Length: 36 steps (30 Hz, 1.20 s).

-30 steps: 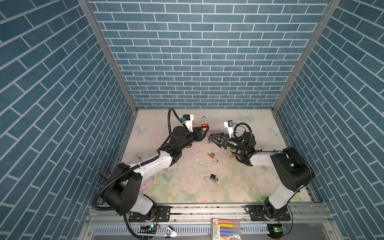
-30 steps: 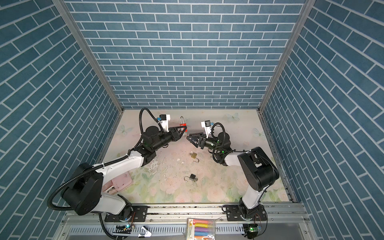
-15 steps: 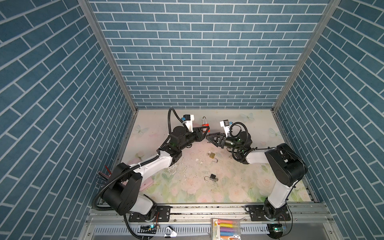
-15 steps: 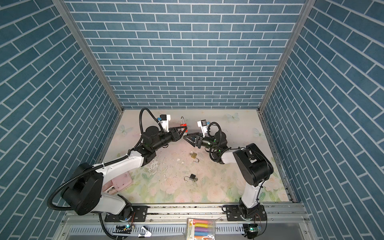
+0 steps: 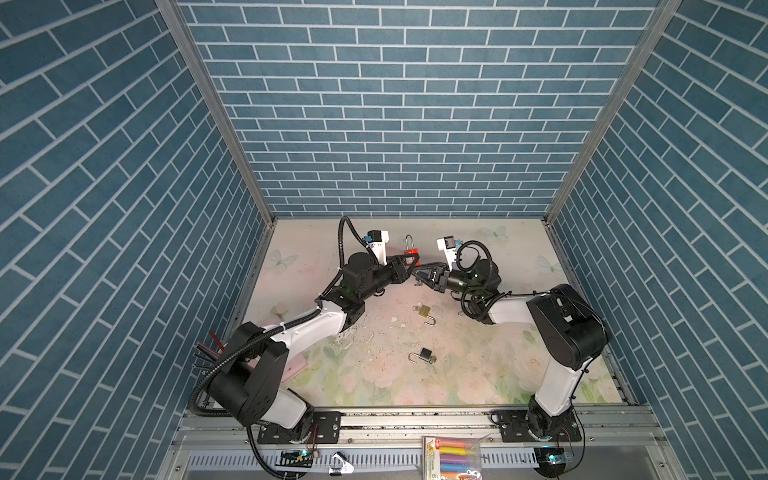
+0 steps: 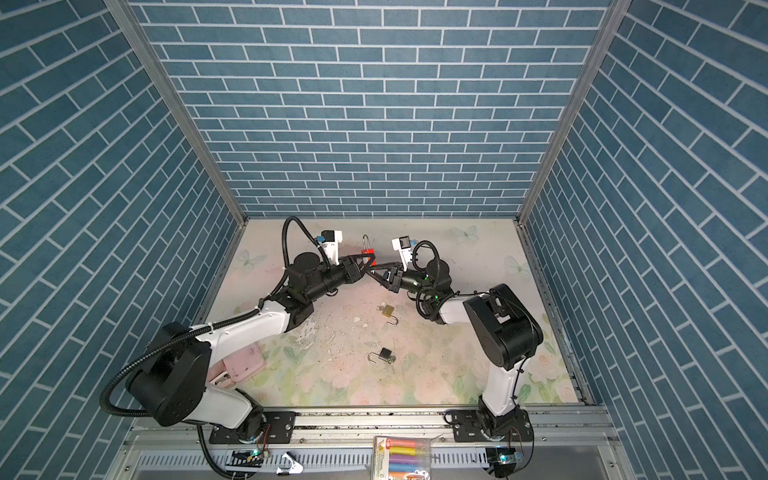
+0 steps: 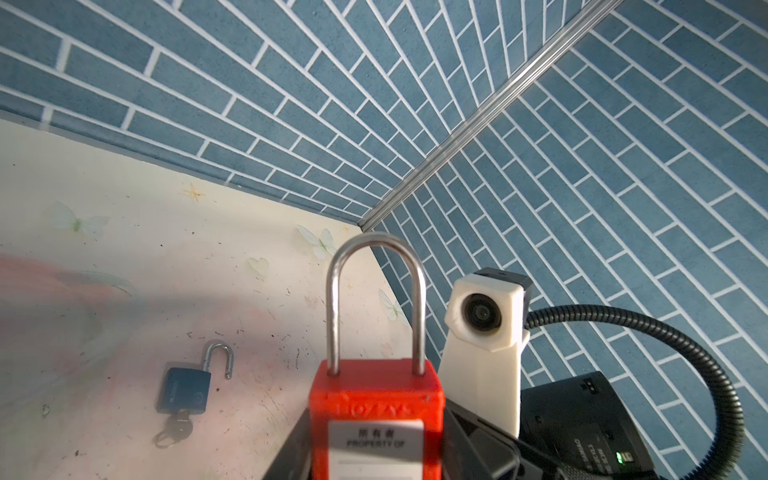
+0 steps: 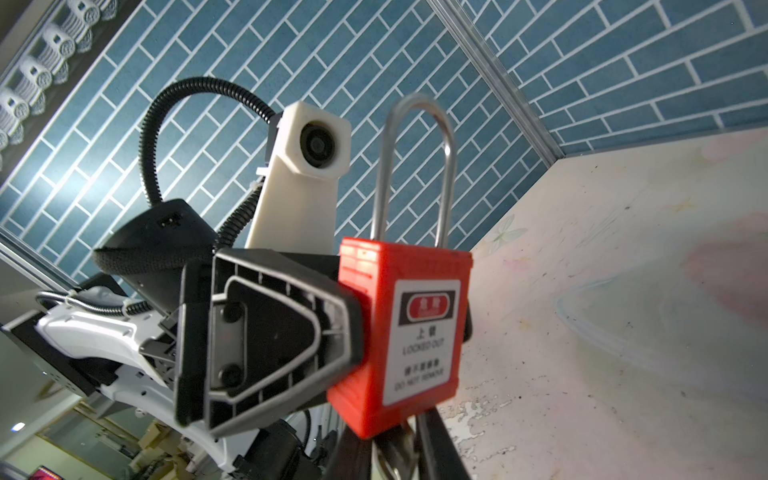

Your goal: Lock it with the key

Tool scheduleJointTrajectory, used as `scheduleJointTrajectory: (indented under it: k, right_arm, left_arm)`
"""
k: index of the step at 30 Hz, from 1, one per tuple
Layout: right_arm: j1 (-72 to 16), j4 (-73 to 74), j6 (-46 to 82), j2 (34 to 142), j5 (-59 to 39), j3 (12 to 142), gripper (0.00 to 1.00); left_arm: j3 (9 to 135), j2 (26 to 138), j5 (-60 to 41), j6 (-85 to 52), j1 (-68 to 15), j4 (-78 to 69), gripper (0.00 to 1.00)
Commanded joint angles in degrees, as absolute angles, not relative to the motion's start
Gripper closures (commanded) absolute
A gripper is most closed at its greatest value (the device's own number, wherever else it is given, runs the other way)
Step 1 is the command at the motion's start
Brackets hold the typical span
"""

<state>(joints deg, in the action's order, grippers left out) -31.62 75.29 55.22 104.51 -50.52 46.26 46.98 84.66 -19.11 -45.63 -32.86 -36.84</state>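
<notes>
Floral table (image 5: 498,374) inside blue brick walls. Left arm (image 5: 307,328) and right arm (image 5: 569,332) both reached toward the back middle, tips almost meeting. Pink box (image 6: 243,363) lay partly under the left arm, near the front left. Marker pack (image 5: 451,457) sat off the table on the front rail.

Left gripper (image 5: 407,266) was clamped on the body of the red padlock (image 8: 399,332), holding it upright above the table, back centre. Shackle (image 7: 376,299) pointed up, both legs seated in the body.

Right gripper (image 8: 395,457) was right under the padlock, fingers (image 8: 434,449) narrow, one on each side of the key (image 8: 397,451) at the lock's underside. Could not tell if they actually pinched it; the key was mostly hidden and blurred.

Brass padlock (image 5: 424,311) lay mid-table, shackle open, apart from both grippers. Dark padlock (image 7: 183,390) lay nearer the front, shackle open, small key (image 7: 176,428) in its underside.
</notes>
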Motion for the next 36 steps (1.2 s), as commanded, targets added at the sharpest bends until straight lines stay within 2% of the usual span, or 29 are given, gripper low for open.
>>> scheduleJointTrajectory:
  k: [1,6,11,17,23,29,36]
  right_arm:
    - [-31.99,73.71,54.90,105.55,-50.95,48.10,0.90]
    - [-32.17,68.86,52.06,104.60,-50.21,48.56,1.00]
    - [-32.60,56.58,44.37,102.30,-46.93,50.26,1.00]
    - [-35.48,32.14,29.50,99.42,-34.09,56.15,1.00]
    - [-38.35,23.91,23.04,99.62,-25.16,58.51,1.00]
    - [-39.72,25.57,20.04,98.82,-27.25,56.59,1.00]
    - [-40.83,25.40,18.76,99.09,-33.99,55.98,1.00]
  left_arm:
    - [47.35,84.14,-16.99,-46.73,-32.52,-38.36,0.79]
    - [47.02,83.35,-12.23,-48.16,-32.51,-35.47,0.80]
    - [48.80,82.45,-5.31,-48.39,-32.82,-26.32,0.83]
    - [55.75,83.82,8.43,-47.93,-33.95,-2.59,0.87]
    - [56.19,84.36,14.22,-51.43,-34.01,4.22,0.92]
    - [58.50,84.81,19.66,-54.04,-33.71,10.72,0.96]
    - [58.43,85.22,17.41,-56.74,-30.61,9.35,0.97]
